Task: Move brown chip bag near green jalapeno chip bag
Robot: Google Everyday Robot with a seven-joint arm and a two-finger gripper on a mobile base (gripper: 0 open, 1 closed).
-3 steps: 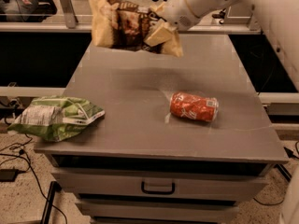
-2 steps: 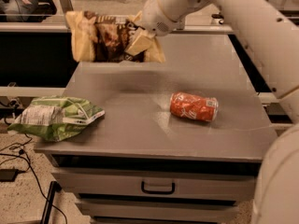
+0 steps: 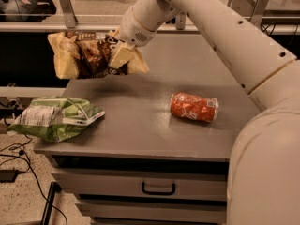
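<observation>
My gripper point(image 3: 121, 55) is starting to open on the brown chip bag point(image 3: 84, 55), a cream-yellow bag with a dark brown centre panel. I hold it in the air above the back left part of the grey table point(image 3: 140, 135). The green jalapeno chip bag point(image 3: 54, 117), light green and wrinkled with a white label panel, lies on the table's front left corner and hangs over the left edge. The brown bag is above and behind the green bag, apart from it.
An orange-red soda can point(image 3: 194, 107) lies on its side right of the table's middle. My white arm point(image 3: 220, 36) reaches in from the right. A drawer with a handle point(image 3: 158, 189) sits below the tabletop. Cables point(image 3: 18, 163) lie on the floor at left.
My gripper has carried the brown chip bag to the left and lower, toward the green bag. The can and the green bag have not moved.
</observation>
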